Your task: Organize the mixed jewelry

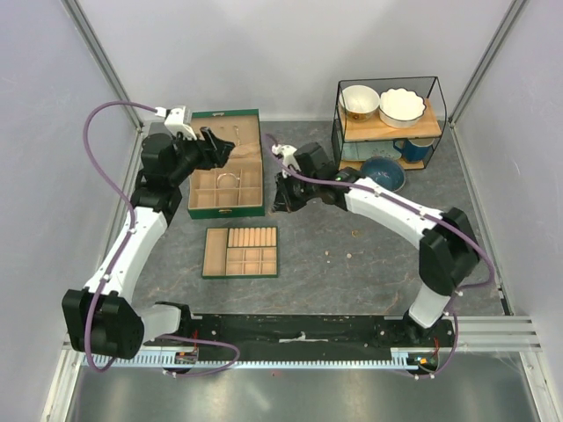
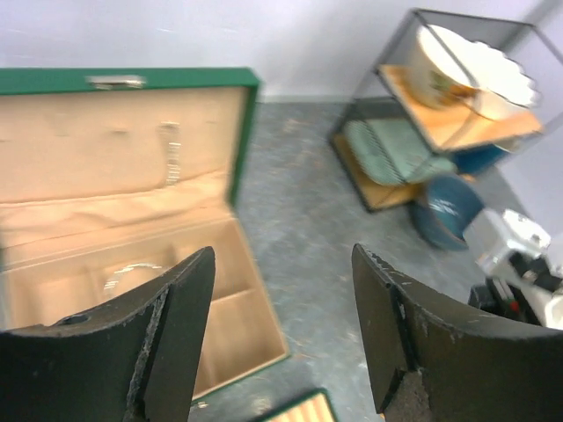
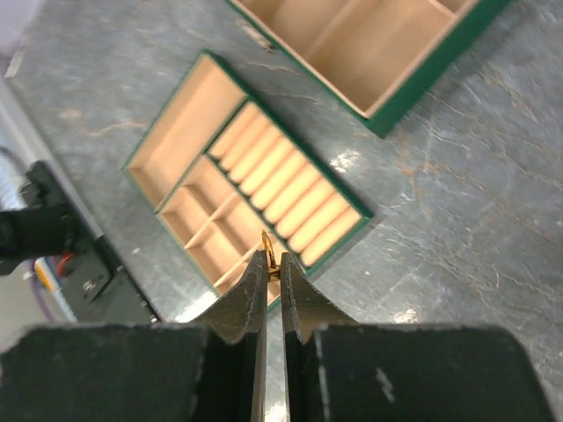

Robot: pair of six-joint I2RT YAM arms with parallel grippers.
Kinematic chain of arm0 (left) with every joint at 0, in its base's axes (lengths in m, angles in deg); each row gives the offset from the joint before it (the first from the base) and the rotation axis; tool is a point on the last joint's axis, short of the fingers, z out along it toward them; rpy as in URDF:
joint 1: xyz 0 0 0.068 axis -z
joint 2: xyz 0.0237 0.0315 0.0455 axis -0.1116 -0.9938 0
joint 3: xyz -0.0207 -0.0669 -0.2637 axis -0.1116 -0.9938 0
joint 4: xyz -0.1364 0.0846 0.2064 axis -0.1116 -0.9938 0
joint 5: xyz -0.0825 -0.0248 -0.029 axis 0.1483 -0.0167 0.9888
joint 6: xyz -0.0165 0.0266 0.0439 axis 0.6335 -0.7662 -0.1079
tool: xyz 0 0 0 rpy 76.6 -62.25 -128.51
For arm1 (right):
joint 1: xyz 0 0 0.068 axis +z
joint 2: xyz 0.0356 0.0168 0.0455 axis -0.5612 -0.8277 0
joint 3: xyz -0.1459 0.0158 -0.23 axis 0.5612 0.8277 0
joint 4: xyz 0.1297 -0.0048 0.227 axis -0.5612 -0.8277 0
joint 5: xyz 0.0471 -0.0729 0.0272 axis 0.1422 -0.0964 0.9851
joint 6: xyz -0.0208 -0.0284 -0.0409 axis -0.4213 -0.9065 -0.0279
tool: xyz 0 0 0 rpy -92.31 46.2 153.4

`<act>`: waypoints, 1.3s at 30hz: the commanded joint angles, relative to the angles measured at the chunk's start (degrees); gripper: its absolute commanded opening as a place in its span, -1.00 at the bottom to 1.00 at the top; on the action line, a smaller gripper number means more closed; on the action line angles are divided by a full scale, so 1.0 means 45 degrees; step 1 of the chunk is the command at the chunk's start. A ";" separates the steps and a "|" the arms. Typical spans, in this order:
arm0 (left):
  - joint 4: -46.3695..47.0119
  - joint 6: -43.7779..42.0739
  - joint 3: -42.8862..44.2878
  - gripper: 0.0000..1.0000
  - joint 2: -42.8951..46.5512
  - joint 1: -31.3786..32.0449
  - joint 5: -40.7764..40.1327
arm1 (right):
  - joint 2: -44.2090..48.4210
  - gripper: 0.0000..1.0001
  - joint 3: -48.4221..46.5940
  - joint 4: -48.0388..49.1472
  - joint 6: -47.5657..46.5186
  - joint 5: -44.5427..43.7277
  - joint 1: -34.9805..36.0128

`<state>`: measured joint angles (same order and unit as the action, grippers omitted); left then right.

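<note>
The left gripper (image 2: 281,264) is hovering with its jaws spread wide over the open green box (image 2: 249,132), where a silvery bangle (image 2: 132,269) is lying in a tan compartment (image 2: 224,272), while the right gripper (image 3: 273,264), just right of that box, is pinching a tiny gold ring (image 3: 269,246) at its tips.

- You're in a lab test cell: white panels (image 1: 264,53) on metal posts (image 1: 95,53) enclose the grey surface (image 1: 352,272).
- The left arm (image 1: 132,246) and right arm (image 1: 396,207) are bolted to a rail (image 1: 299,330).
</note>
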<state>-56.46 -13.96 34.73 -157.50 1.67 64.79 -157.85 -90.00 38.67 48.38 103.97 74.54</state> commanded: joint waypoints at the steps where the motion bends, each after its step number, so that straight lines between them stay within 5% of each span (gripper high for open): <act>1: -0.1506 -0.1703 0.0580 0.44 0.0534 -0.0348 -0.3926 | -0.1101 -1.00 -0.0687 -0.0394 0.1704 -0.3552 0.0493; 15: -0.1976 -0.2368 0.0189 0.50 0.1394 -0.0564 -0.5549 | -0.3425 -1.00 -0.1721 -0.0940 0.4109 -0.6155 0.1822; 39: -0.1917 -0.2309 -0.0260 0.50 0.1668 -0.0681 -0.5568 | -0.3974 -1.00 -0.1156 -0.0941 0.6221 -0.5570 0.2233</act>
<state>-66.50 -22.90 33.86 -151.79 -1.08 40.72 -175.97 -96.28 33.65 74.70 79.51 84.31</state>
